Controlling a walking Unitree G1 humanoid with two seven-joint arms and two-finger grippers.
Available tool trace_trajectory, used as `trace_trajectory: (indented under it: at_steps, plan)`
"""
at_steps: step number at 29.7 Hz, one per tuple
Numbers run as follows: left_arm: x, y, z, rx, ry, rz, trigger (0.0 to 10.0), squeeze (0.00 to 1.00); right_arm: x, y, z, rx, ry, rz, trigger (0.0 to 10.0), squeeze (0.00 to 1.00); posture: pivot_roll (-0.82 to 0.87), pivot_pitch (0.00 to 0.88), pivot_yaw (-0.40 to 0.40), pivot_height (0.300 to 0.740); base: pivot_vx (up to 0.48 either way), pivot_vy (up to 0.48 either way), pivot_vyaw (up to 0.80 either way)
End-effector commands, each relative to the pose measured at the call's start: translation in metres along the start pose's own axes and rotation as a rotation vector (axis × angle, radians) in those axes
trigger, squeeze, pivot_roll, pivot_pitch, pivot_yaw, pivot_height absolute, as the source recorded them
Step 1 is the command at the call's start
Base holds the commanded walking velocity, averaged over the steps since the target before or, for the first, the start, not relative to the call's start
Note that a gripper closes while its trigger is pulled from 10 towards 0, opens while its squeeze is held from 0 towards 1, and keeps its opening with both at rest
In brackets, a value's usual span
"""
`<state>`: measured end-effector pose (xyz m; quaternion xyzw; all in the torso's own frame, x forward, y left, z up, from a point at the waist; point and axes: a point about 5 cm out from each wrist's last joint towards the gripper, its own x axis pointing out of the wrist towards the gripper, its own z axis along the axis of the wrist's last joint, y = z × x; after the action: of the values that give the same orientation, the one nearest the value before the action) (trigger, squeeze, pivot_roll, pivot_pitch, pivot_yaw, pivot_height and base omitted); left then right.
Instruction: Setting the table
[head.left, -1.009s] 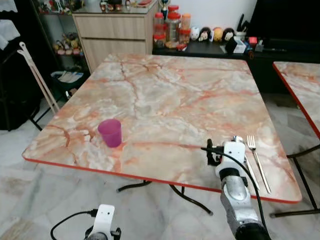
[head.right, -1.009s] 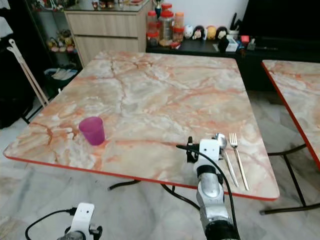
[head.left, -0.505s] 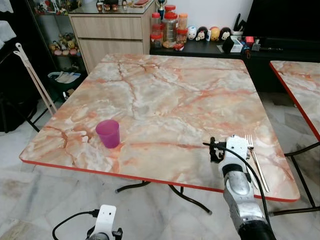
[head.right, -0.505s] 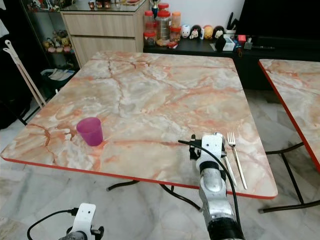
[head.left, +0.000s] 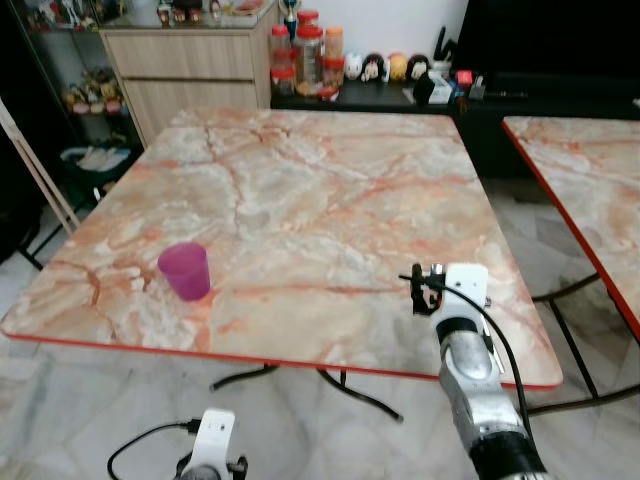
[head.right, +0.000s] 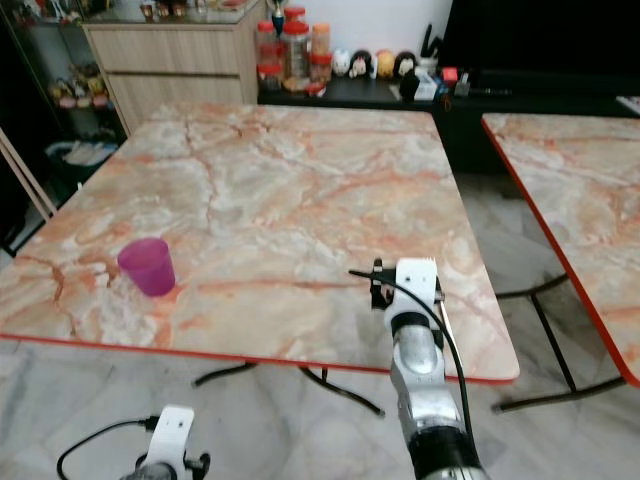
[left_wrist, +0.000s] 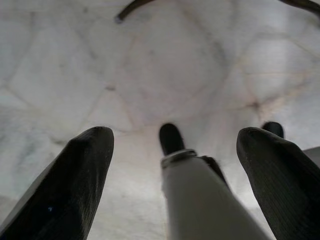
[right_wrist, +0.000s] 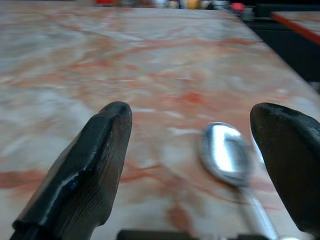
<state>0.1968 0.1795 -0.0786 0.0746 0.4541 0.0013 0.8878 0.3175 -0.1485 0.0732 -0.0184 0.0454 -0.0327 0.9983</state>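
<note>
A purple cup (head.left: 184, 271) stands upright near the front left of the marble table (head.left: 300, 190). My right arm (head.left: 465, 345) reaches over the table's front right edge. In the right wrist view my right gripper (right_wrist: 195, 115) is open just above the tabletop. A silver spoon (right_wrist: 225, 155) lies bowl up between its fingers (right_wrist: 85, 170), nearer the other one. My left gripper (left_wrist: 175, 135) is open and hangs low over the floor by my own foot (left_wrist: 172, 137).
A second marble table (head.left: 585, 190) stands to the right across a narrow gap. Behind are a wooden cabinet (head.left: 190, 75) with jars (head.left: 305, 55) and a dark console (head.left: 430, 100) with figurines. Metal table legs (head.left: 340, 385) cross the tiled floor below.
The whole picture has shifted left as the camera moved. My right wrist now covers the fork and spoon that showed beside it before. The cup stays put.
</note>
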Motion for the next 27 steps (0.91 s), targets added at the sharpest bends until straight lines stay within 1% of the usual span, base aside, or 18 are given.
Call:
trace_trajectory:
  at_steps: [1, 10, 14, 27]
  plan:
    - [-0.0002, -0.0027, -0.0016, 0.0, 0.002, -0.001, 10.0, 0.0, 0.0015, -0.0072, 0.004, -0.006, -0.009, -0.015, 10.0, 0.0, -0.05, 0.0, -0.016, 0.74, 0.0, -0.24, 0.0]
    - [-0.0003, -0.0006, -0.0016, 0.002, 0.002, 0.005, 10.0, 0.0, 0.0029, -0.0067, 0.0047, -0.001, -0.008, -0.01, 10.0, 0.0, -0.04, 0.0, -0.017, 0.74, 0.0, -0.246, 0.0]
    - [-0.0001, 0.0007, -0.0009, -0.015, 0.002, 0.016, 10.0, 0.0, 0.0036, -0.0065, 0.0055, -0.002, -0.009, -0.006, 10.0, 0.0, -0.04, 0.0, -0.018, 0.74, 0.0, 0.0, 0.0]
    - [-0.0004, 0.0016, -0.0029, -0.015, 0.006, 0.014, 10.0, 0.0, 0.0034, -0.0059, 0.0065, 0.0, -0.008, 0.001, 10.0, 0.0, -0.05, 0.0, -0.018, 0.74, 0.0, 0.0, 0.0]
